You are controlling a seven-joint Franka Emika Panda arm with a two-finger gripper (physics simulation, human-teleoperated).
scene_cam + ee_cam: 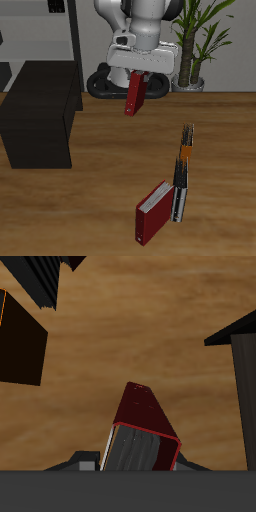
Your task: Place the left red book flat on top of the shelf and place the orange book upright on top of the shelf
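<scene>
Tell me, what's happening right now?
Jaws shut on left red book, lifted above table. Shelf top bare. Orange book untouched. Nothing in the way.

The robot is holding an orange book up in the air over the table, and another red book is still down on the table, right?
Not quite. The book in the gripper is a red book, not orange, as the exterior view shows. The orange book stands on the table behind the black-and-white book.
</scene>
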